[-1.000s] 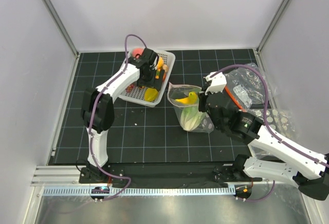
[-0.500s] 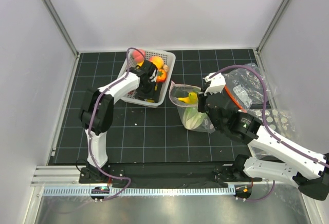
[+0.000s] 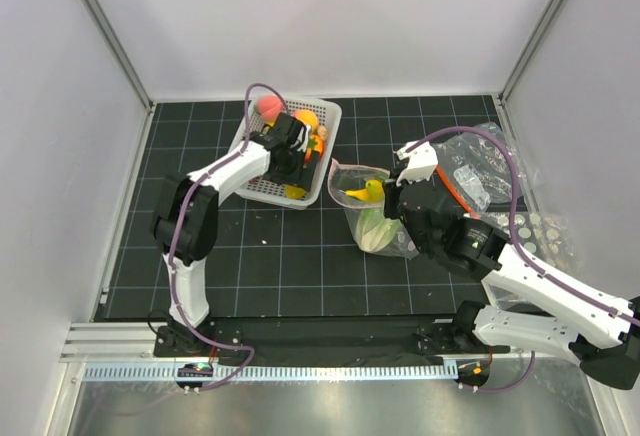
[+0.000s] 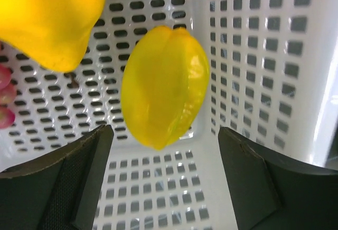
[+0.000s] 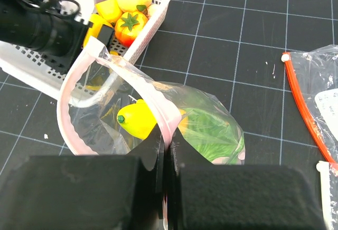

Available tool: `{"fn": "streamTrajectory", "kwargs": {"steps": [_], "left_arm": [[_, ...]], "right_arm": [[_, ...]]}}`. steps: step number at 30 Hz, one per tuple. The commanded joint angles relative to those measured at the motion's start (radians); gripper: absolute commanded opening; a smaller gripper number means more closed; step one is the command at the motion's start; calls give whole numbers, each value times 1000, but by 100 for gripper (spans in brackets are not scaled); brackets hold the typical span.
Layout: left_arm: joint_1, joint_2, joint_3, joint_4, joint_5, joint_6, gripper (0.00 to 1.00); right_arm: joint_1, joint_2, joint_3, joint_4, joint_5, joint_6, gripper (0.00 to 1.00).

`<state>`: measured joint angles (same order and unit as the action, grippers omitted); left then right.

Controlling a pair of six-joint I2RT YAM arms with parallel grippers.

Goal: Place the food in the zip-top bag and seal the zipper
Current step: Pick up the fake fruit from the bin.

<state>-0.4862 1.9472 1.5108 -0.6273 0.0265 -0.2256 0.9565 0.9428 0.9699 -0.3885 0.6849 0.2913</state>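
Since a second ago the left gripper (image 4: 165,141) has shifted inside the white perforated plastic basket (image 4: 253,40). Its fingers stand apart around a yellow ridged toy fruit (image 4: 165,85) — from above, the arm hides most of it. The right gripper (image 5: 165,144) is clamped on the pale zipper strip (image 5: 64,101) of the transparent crinkly zip-top bag (image 3: 385,241) (yellow banana (image 5: 136,119) and green leafy cabbage (image 5: 211,130) inside). A clear bag with an orange-red strip (image 5: 298,95) lies nearby.
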Motion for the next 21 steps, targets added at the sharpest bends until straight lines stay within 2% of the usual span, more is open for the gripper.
{"fn": "streamTrajectory", "kwargs": {"steps": [1,5,9,10,15,21], "left_arm": [[1,62,52,-25,33,16,81],[3,71,71,-48,50,-1,69],[1,70,74,-58,93,-14,45],[3,65,83,-61,99,-15,42],[1,-103,62,-39,69,5,33],[8,-303,-81,84,47,34,28]], "right_arm": [[5,-21,4,65,22,12,1],[5,-19,3,66,16,14,1],[4,-25,1,62,21,16,1],[5,-32,-3,66,21,16,1],[5,-36,-11,74,27,16,1],[4,-32,-13,80,36,16,1]]}}
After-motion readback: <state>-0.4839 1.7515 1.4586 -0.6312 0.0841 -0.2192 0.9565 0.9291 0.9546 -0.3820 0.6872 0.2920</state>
